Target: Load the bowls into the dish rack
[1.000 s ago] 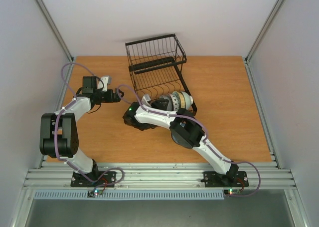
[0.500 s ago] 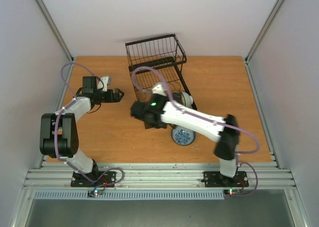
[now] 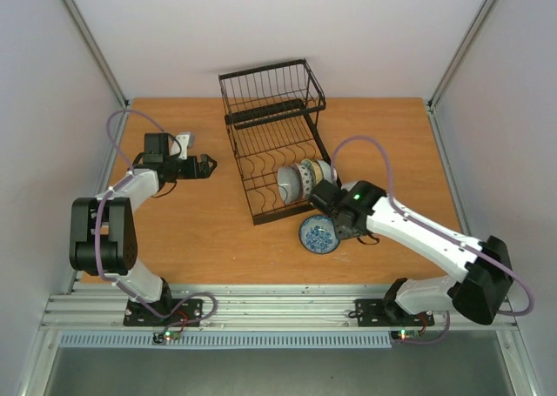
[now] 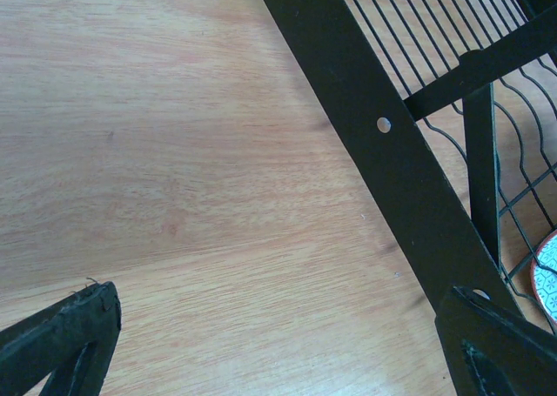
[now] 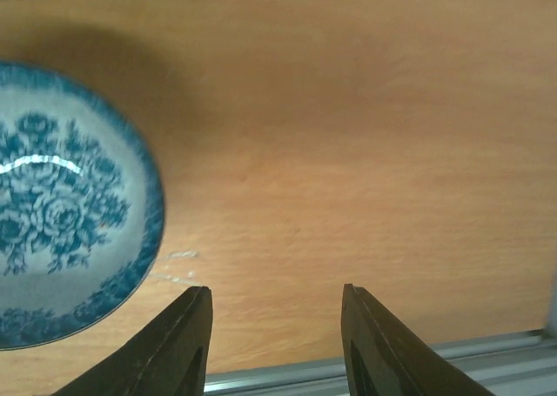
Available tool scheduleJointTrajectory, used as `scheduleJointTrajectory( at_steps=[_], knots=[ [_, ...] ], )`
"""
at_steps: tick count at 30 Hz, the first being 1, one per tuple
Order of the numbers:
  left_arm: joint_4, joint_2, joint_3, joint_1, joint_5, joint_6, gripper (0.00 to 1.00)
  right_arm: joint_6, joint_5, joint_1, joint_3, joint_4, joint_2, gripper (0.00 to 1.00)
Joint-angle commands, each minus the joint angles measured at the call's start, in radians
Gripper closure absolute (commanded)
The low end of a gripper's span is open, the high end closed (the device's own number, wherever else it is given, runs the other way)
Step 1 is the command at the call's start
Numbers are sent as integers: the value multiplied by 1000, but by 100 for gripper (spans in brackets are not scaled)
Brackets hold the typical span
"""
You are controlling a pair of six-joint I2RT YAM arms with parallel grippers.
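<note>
The black wire dish rack point(image 3: 270, 139) stands at the back middle of the table. A few bowls point(image 3: 302, 177) stand on edge in its front slots. A blue-white flowered bowl point(image 3: 318, 233) sits upright on the table just in front of the rack; it also shows in the right wrist view point(image 5: 61, 213). My right gripper point(image 3: 346, 229) is open and empty just to the right of that bowl, low over the table, its fingers point(image 5: 174, 344) clear of the rim. My left gripper point(image 3: 206, 164) is open and empty, left of the rack.
In the left wrist view the rack's black frame bar point(image 4: 374, 126) crosses close ahead, and a red-rimmed bowl edge point(image 4: 548, 274) shows behind it. The metal rail point(image 5: 392, 361) at the table's near edge lies just beyond my right fingertips.
My right arm has swung from the rack's front left corner across to the right, uncovering the blue-white bowl, and now sits beside it. The left arm has not moved.
</note>
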Motion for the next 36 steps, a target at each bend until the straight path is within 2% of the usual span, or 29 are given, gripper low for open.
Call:
scheduleJointTrajectory(
  at_steps=[1, 10, 21, 24, 30, 36],
  knots=[
    [33, 5, 12, -3, 16, 3, 1, 18, -195, 0, -107, 188, 35, 58],
    [31, -3, 9, -4, 11, 6, 1, -3, -259, -39, -206, 389, 101, 61],
    [30, 1, 9, -4, 6, 11, 1, 6, -258, -72, -271, 457, 131, 64],
    [31, 5, 10, -4, 6, 11, 1, 10, -264, -75, -284, 475, 138, 70],
    [29, 2, 11, -3, 3, 11, 1, 21, -266, -75, -292, 477, 143, 92],
    [28, 3, 11, -3, 5, 11, 1, 23, -238, -75, -272, 428, 108, 99]
  ],
)
